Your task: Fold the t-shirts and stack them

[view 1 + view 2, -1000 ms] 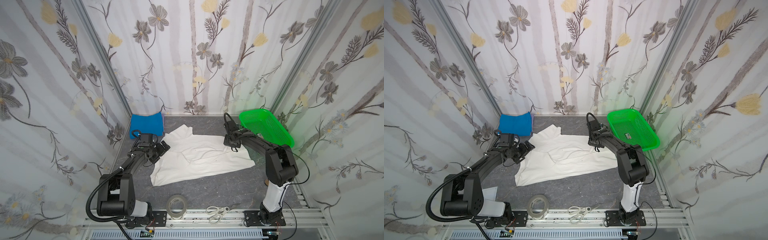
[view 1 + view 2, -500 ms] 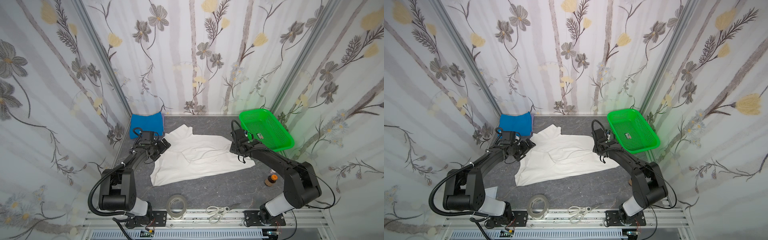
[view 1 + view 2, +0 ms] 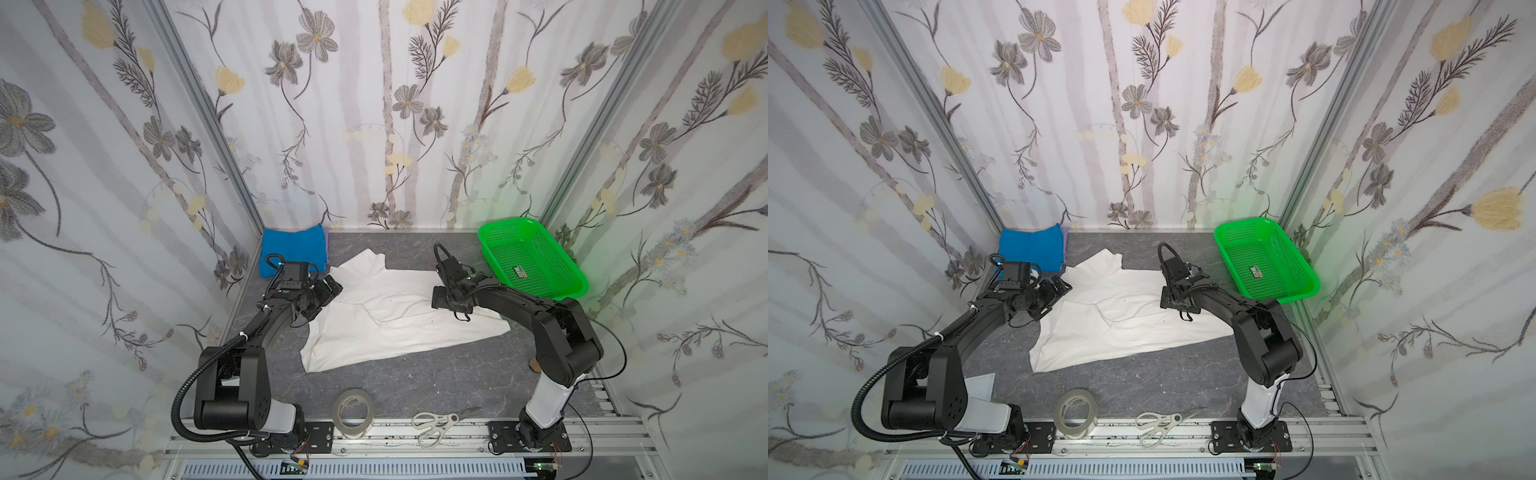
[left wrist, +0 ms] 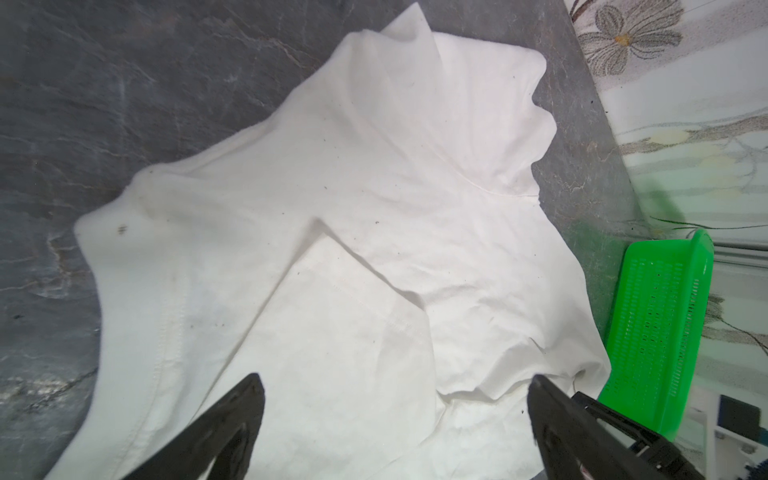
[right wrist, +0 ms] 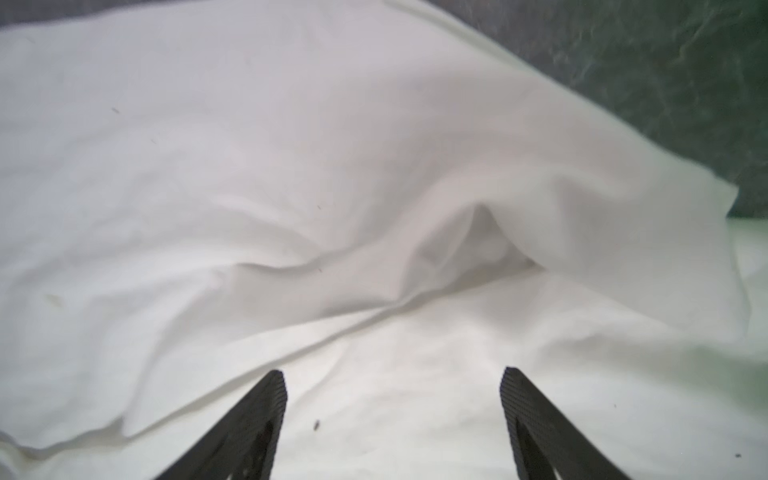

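Observation:
A white t-shirt (image 3: 386, 320) (image 3: 1117, 328) lies spread and creased on the grey table, one flap folded over its middle (image 4: 353, 208). In the back left corner a folded blue t-shirt (image 3: 293, 249) (image 3: 1032, 249) rests against the wall. My left gripper (image 3: 328, 291) (image 4: 395, 382) is open at the white shirt's left edge, with only cloth under its jaws. Over the shirt's right part, my right gripper (image 3: 442, 297) (image 5: 392, 376) is open too, close above the fabric (image 5: 291, 166), holding nothing.
A green mesh basket (image 3: 575, 286) (image 3: 1308, 286) stands at the back right, close to the right arm. Near the front edge lie a tape roll (image 3: 354, 432) and white scissors (image 3: 436, 422). Flowered walls close in three sides.
My right gripper has gone from nearly shut to open and has shifted leftward and toward the front over the white shirt. The left arm has barely moved.

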You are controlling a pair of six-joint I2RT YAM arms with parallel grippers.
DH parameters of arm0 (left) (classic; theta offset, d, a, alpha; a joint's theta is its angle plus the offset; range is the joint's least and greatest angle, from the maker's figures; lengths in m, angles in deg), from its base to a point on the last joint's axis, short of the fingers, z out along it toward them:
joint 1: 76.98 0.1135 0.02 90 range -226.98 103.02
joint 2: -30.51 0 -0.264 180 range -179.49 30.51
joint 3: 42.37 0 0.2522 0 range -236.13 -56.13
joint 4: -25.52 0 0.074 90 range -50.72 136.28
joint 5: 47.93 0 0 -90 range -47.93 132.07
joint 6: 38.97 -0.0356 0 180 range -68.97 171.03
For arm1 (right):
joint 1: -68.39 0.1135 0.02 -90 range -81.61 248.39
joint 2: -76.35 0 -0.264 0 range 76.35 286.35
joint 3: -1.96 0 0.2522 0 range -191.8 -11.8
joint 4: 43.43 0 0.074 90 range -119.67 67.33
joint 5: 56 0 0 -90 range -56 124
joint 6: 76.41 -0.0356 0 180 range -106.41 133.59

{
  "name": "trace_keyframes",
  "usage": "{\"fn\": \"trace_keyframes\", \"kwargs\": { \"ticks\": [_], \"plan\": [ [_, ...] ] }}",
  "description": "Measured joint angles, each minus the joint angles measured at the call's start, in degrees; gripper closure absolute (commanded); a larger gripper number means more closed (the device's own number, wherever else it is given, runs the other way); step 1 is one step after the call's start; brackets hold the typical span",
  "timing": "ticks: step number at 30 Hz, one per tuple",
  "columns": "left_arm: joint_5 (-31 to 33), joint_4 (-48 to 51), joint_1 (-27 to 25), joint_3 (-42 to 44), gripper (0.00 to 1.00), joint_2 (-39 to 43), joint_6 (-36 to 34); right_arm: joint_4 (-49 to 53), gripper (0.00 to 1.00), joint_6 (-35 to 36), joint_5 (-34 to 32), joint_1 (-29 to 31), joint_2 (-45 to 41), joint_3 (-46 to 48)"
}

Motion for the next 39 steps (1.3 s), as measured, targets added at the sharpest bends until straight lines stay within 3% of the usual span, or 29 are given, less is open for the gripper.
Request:
{"fn": "trace_keyframes", "kwargs": {
  "ticks": [6, 13, 19, 23, 27, 31, 39],
  "plan": [
    [-0.22, -0.11, -0.17, 0.55, 0.0, 0.48, 0.2, -0.26, 0.08, -2.23, 0.66, -0.39, -4.28, 9.64],
    [-0.17, 0.11, -0.2, 0.63, 0.0, 2.01, 0.33, -1.46, 0.04, -2.73, 1.55, 0.0, -2.45, 10.78],
    [0.07, 1.4, 0.48, 0.59, 0.0, 4.04, -0.09, -7.04, 0.03, -3.45, -2.05, 7.98, -3.74, 15.43],
    [0.5, 2.08, 1.55, 0.59, 0.0, 5.27, -0.33, -10.45, 0.03, -6.19, -5.18, 17.27, -6.64, 20.02],
    [0.72, 2.75, 2.69, 0.59, 0.0, 6.47, -0.81, -6.73, 0.0, -8.74, -2.97, 22.14, -11.04, 21.75],
    [0.96, 3.21, 3.21, 0.37, 0.0, 6.75, -1.16, 4.02, 0.0, -10.01, 4.07, 17.38, -15.67, 18.51],
    [0.96, 4.28, 3.54, -0.44, 0.0, 7.34, -1.66, 5.84, 0.02, -4.7, 4.68, -0.61, -17.9, 11.04]
  ]
}}
